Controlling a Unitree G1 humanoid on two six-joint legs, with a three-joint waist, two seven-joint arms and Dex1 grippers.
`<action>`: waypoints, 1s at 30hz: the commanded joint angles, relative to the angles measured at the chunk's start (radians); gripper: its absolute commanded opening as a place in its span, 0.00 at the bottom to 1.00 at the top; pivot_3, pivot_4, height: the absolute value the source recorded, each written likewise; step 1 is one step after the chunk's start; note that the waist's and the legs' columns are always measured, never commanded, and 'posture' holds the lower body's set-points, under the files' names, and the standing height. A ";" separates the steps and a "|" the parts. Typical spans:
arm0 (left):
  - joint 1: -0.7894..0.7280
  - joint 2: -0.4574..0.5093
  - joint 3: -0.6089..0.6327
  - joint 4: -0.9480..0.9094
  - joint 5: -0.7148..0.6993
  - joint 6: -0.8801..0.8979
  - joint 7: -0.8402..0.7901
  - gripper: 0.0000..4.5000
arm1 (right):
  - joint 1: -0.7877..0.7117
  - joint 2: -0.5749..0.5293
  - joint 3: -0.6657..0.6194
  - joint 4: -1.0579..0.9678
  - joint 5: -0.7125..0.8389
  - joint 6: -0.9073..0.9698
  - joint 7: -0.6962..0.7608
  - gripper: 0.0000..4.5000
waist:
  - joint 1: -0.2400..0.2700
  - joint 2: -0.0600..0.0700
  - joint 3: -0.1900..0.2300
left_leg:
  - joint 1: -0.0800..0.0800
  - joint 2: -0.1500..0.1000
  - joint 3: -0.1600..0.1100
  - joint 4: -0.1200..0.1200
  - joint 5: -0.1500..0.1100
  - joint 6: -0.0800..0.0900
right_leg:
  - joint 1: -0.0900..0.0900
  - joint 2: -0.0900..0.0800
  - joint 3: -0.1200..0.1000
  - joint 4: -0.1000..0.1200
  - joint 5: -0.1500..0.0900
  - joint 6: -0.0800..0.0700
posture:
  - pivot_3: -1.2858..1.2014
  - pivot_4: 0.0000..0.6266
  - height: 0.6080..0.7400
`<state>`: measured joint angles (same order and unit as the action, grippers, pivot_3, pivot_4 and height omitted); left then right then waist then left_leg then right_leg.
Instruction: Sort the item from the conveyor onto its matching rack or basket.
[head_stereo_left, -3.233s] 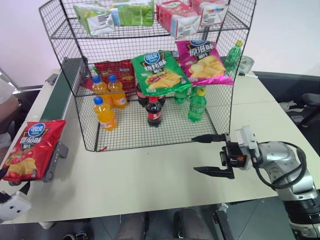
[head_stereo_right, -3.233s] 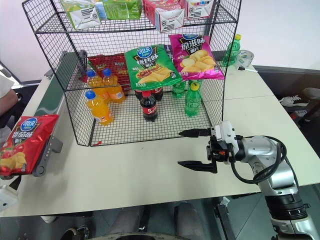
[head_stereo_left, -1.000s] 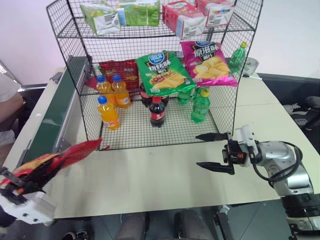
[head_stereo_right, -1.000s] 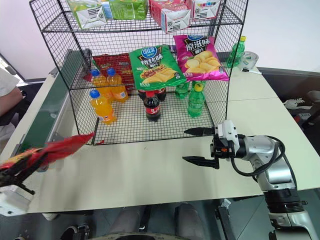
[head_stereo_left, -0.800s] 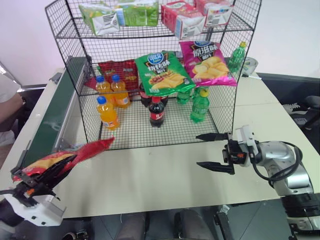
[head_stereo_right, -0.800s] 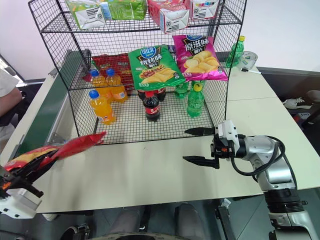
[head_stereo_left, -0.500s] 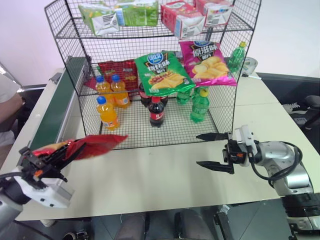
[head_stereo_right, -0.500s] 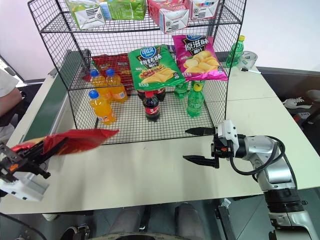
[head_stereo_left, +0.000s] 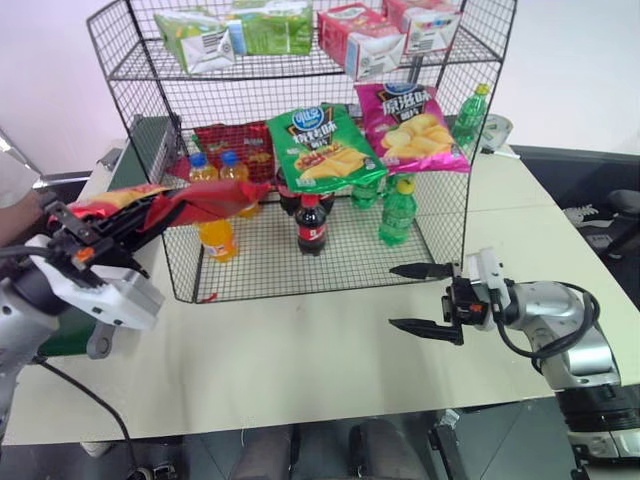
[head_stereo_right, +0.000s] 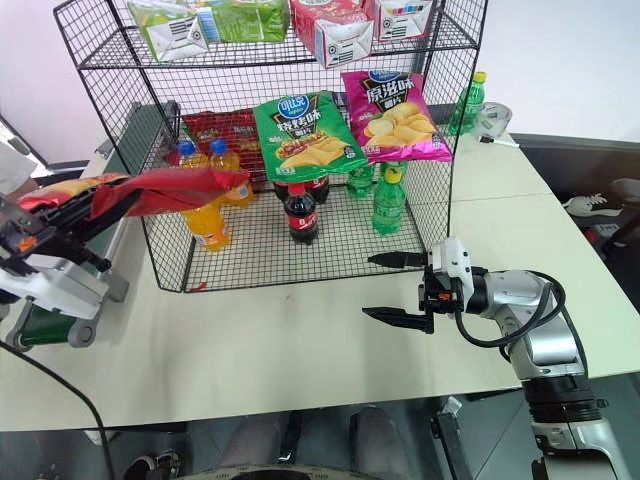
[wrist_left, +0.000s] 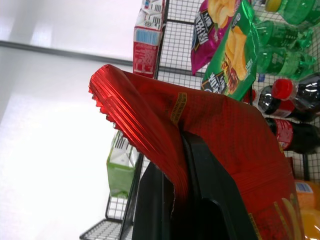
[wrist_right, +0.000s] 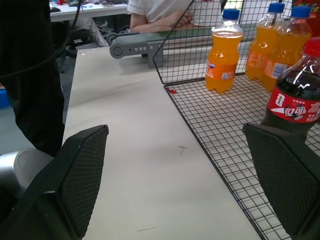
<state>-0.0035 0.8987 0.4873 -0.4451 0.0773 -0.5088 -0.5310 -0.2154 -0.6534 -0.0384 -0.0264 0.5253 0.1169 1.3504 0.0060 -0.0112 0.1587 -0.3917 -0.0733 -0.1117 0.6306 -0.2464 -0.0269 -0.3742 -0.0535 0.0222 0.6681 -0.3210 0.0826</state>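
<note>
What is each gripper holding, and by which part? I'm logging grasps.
Left gripper, shut, pinches the glossy red chip bag by one crimped end. Right gripper is open, holding nothing.

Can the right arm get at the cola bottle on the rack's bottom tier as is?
Probably yes. The right end effector is open at the rack's open front; the cola bottle stands near that edge with bare mesh ahead of it.

Glossy foil red chip bag; black wire-mesh rack.
</note>
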 joint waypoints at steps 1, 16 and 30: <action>-0.085 0.031 -0.009 0.017 -0.002 0.015 0.008 0.01 | -0.015 0.007 -0.012 -0.011 0.010 -0.011 -0.005 1.00 | 0.001 0.000 0.000 | 0.000 0.000 0.000 0.000 0.000 0.000 | 0.000 0.000 0.000 0.000 0.000 0.000 | 0.52 0.24 1.00; -0.444 0.098 -0.128 0.231 0.127 -0.015 0.051 0.01 | -0.056 0.051 -0.074 -0.094 0.199 0.180 -0.094 1.00 | -0.002 0.000 0.001 | 0.000 0.000 0.000 0.000 0.000 0.000 | 0.000 0.001 0.000 0.000 0.000 0.000 | 0.52 0.24 1.00; -0.621 0.142 -0.287 0.608 0.396 -0.264 0.254 0.01 | -0.120 0.113 -0.110 -0.173 0.283 0.275 -0.253 1.00 | -0.001 0.001 0.001 | 0.000 0.000 0.000 -0.001 0.000 0.000 | -0.001 0.002 0.000 0.001 0.000 0.001 | 0.52 0.24 1.00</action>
<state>-0.5901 1.0184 0.2053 0.1280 0.4321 -0.7355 -0.3299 -0.3304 -0.5474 -0.1373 -0.1644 0.7995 0.3918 1.1047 0.0046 -0.0106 0.1601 -0.3919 -0.0730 -0.1120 0.6300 -0.2464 -0.0270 -0.3755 -0.0518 0.0227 0.6691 -0.3205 0.0836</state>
